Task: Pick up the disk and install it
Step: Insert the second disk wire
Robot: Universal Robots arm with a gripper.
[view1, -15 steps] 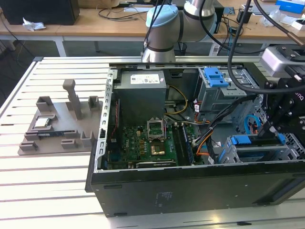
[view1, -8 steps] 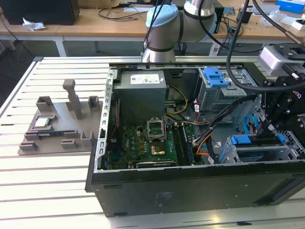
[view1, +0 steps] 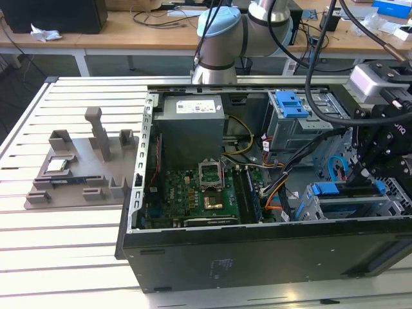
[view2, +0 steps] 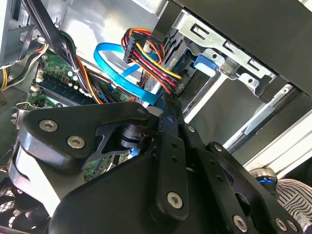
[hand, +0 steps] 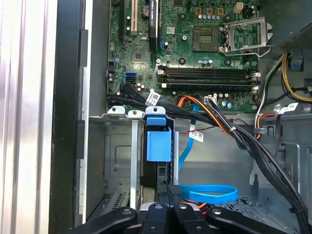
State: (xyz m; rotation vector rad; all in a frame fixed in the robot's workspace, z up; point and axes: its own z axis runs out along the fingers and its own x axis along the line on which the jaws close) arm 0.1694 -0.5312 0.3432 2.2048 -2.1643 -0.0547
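The disk (view1: 335, 190) sits inside the lower drive bay at the exterior view's right end of the open computer case, its blue bracket facing up. In the first wrist view the disk (hand: 159, 144) stands edge-on in the metal bay, a blue tab at its far end and its dark body below. My gripper (view1: 351, 185) reaches down into the case beside it. The black fingers (hand: 168, 187) meet in a narrow point at the disk's near end, with nothing between them. In the second wrist view the gripper (view2: 165, 102) points toward the bay, where a blue tab (view2: 207, 63) shows.
A grey power supply box (view1: 191, 122) and a metal cage with blue handle (view1: 290, 106) fill the case's back. The motherboard (view1: 193, 193) lies on the exterior view's left inside. Cable bundles (hand: 229, 126) and a blue flat cable (hand: 209, 194) cross near the bay. A grey fixture (view1: 84, 161) rests outside.
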